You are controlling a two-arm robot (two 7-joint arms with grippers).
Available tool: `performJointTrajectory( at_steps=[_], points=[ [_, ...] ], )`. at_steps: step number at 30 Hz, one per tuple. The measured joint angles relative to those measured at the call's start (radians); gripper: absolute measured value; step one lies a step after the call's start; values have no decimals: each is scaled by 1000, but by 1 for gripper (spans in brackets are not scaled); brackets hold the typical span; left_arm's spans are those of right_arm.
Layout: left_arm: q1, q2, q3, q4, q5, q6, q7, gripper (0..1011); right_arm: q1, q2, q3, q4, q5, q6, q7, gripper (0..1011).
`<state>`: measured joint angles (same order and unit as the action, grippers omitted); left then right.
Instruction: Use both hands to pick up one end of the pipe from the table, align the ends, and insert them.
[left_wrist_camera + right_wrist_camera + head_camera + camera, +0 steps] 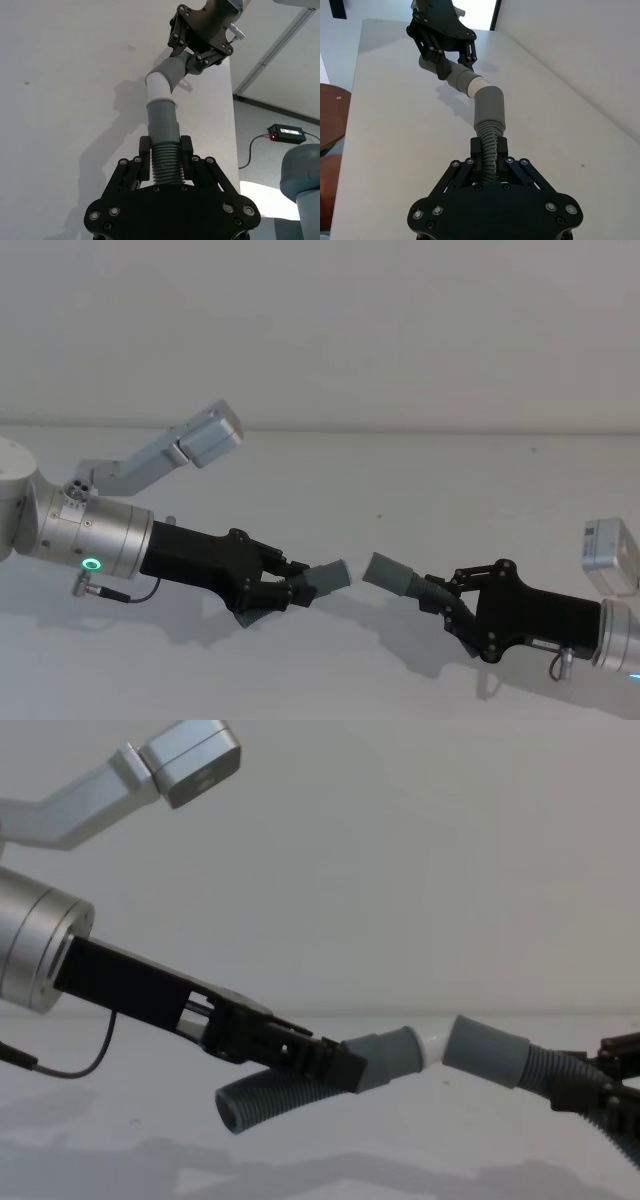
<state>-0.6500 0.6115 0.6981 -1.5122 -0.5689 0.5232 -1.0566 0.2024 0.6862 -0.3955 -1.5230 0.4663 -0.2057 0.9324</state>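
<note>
Converging above table (320, 640), both end effectors, cuffs still apart

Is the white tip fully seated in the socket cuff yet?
No: in the chest view the white tip is bare between the two grey cuffs, meeting the socket cuff at an angle.

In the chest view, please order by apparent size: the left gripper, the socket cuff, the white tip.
1. left gripper, largest, though nearness to the camera may enlarge it
2. socket cuff
3. white tip, smallest, just a short band showing
</note>
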Motion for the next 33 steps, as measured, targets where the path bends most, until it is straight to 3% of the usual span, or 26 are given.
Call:
performJointTrajectory(
  at_steps=[33],
  points=[
    [-2, 9, 6, 1, -9, 4, 2, 334, 13, -6, -16, 4, 0, 7, 3, 142]
  ],
)
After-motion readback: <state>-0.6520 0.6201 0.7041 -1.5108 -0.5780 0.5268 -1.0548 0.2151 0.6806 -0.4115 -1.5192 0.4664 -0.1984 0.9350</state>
